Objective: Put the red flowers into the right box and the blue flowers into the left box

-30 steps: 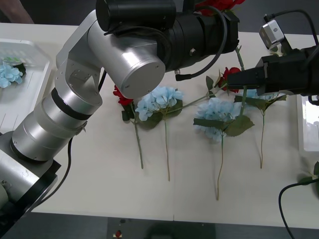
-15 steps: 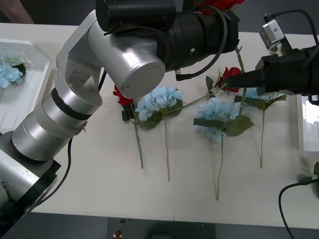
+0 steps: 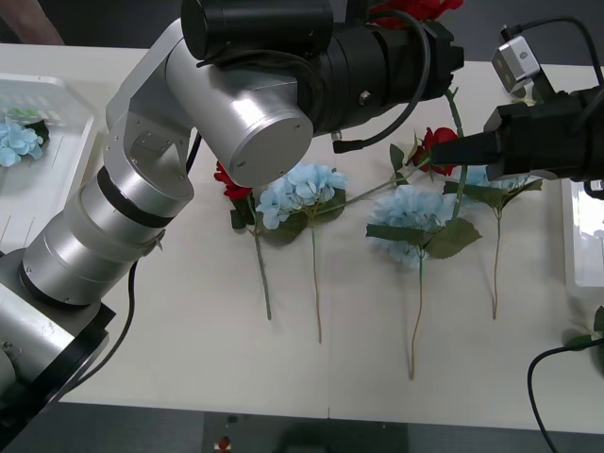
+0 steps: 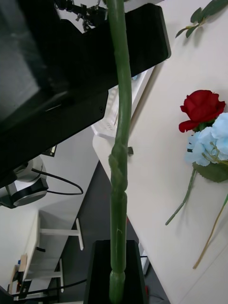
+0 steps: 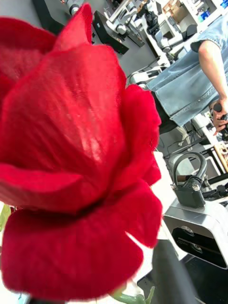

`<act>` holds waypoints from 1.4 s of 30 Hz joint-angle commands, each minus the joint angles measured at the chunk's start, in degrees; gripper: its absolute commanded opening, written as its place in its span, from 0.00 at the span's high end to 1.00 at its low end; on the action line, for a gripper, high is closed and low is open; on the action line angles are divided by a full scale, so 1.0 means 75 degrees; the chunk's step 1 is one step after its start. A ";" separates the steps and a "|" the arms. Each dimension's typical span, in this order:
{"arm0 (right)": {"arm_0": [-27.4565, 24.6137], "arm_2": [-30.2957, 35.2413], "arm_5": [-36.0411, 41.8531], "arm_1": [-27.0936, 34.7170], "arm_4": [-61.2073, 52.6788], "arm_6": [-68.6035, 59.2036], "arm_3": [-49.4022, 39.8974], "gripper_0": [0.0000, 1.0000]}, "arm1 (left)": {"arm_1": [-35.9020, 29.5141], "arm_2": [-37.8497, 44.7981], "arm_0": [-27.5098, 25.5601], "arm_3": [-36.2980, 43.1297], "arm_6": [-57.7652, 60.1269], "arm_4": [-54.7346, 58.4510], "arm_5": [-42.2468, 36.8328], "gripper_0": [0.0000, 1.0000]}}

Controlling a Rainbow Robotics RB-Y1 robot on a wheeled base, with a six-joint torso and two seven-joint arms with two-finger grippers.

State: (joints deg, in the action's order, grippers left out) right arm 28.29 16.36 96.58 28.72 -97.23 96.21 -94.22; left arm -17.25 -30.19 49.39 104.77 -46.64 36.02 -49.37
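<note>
One of the red flowers is held in the air, its bloom at the top beside my left gripper and large in the left wrist view. Its stem hangs down into my right gripper, which is shut on it; the stem runs along the black fingers. Two more red flowers lie on the table among three blue flowers. The left box holds a blue flower. The right box is at the right edge.
My bulky left arm reaches across the back of the table above the flowers. A black cable loops at the front right next to a green leaf. Flower stems reach into the front half of the table.
The right gripper has closed on the stem. The left arm and the flowers on the table have not moved.
</note>
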 commanded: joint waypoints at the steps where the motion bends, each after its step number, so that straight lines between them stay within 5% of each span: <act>1: 0.0154 0.0291 -0.0010 -0.0150 -0.0091 -0.0394 -0.0152 1.00 | -0.0115 0.0193 0.0141 0.0140 0.0172 0.0037 0.0091 0.00; 16: -0.0046 0.1381 0.0587 0.1127 0.0671 -0.0511 -0.0140 1.00 | -0.0150 0.0205 0.0012 0.0128 0.0254 0.0049 0.0184 0.00; 21: -0.0538 0.1802 0.0458 0.1889 0.1198 -0.0581 -0.0140 1.00 | -0.0771 0.0556 -0.0117 0.0667 0.0184 0.0776 -0.0906 0.00; 31: -0.1850 0.2506 -0.0702 0.2850 0.3155 -0.0616 -0.0058 1.00 | -0.2353 0.1341 -0.1488 0.2272 -0.0250 0.1854 -0.3027 0.00; 42: -0.1874 0.2377 -0.1862 0.2873 0.5522 -0.0710 0.1583 1.00 | -0.3490 0.1775 -0.3035 0.2601 -0.1680 0.1409 -0.3495 0.00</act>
State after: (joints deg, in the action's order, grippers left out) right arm 12.94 35.28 84.58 49.04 -58.52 93.14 -83.47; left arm -41.29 -17.66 28.17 122.04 -56.95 48.13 -75.52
